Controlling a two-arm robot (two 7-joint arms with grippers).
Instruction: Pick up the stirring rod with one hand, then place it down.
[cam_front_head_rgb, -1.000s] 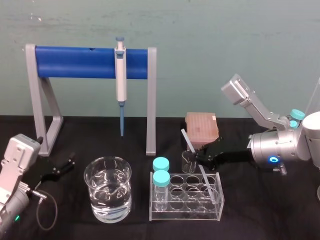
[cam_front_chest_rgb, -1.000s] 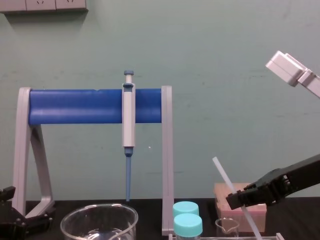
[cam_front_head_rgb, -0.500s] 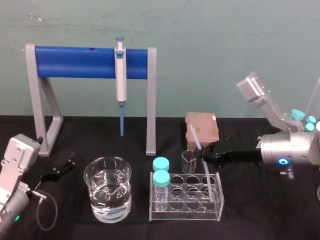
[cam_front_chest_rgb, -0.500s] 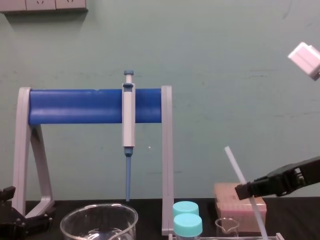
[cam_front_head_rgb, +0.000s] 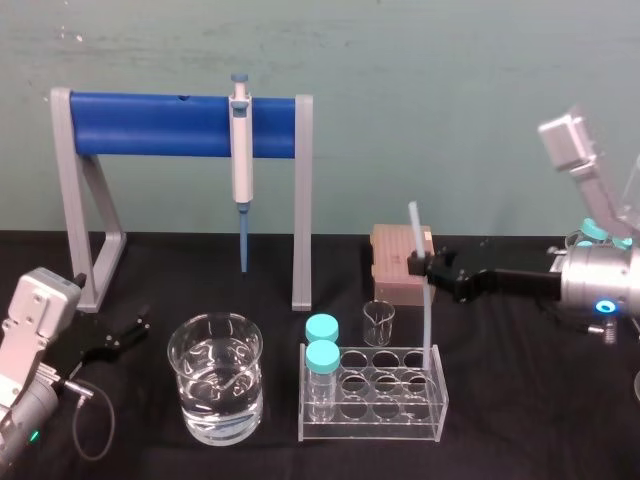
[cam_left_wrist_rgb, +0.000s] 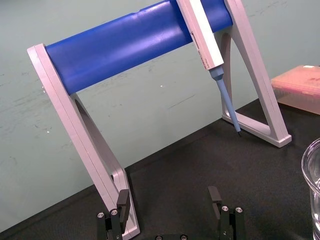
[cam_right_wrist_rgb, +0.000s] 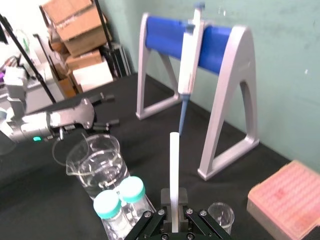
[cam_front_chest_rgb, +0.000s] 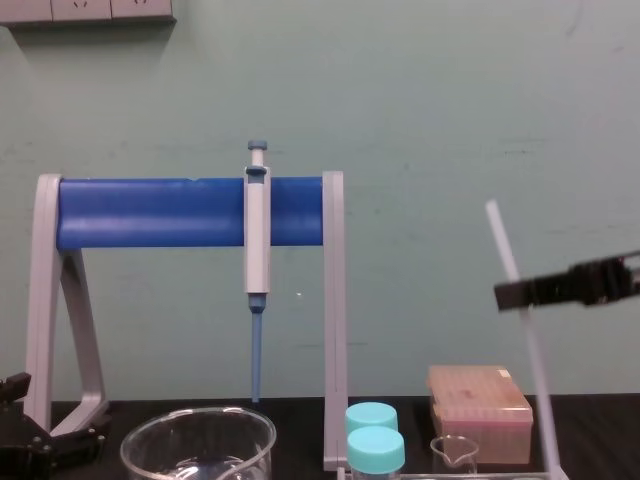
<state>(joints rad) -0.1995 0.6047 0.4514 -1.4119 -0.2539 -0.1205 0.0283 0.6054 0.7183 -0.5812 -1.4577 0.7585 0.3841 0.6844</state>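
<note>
The right gripper (cam_front_head_rgb: 424, 264) had the stirring rod (cam_front_head_rgb: 425, 312), and it was a tight pinch: jaws closed narrow on the shaft, well above its middle. In the right wrist view the rod (cam_right_wrist_rgb: 174, 170) rose straight up out of the black fingers (cam_right_wrist_rgb: 150, 223). From the chest it (cam_front_chest_rgb: 535, 370) leaned a touch, top end tipped toward the robot's left. It hung over the back right corner of the test tube rack (cam_front_head_rgb: 372, 393), with the pink tip box (cam_front_head_rgb: 395, 262) behind and the small beaker (cam_front_head_rgb: 378, 322) just beside.

Hard to call from these angles, though: the lower end may have been down in a well or hanging clear of the rack.

That was the danger. If the tip was inside, any sideways carry would lever against the clear wall and drag or tip the rack, capped tubes (cam_front_head_rgb: 322, 345) and all. Held so high, the long free end could also pivot in the grip, clip the small beaker, or slip through. And laid on the black table (cam_front_head_rgb: 500, 420), a round rod could roll.

The left gripper (cam_left_wrist_rgb: 167, 210) sat low by the foot of the pipette stand (cam_left_wrist_rgb: 95, 165), fingers spread wide, holding nothing.
</note>
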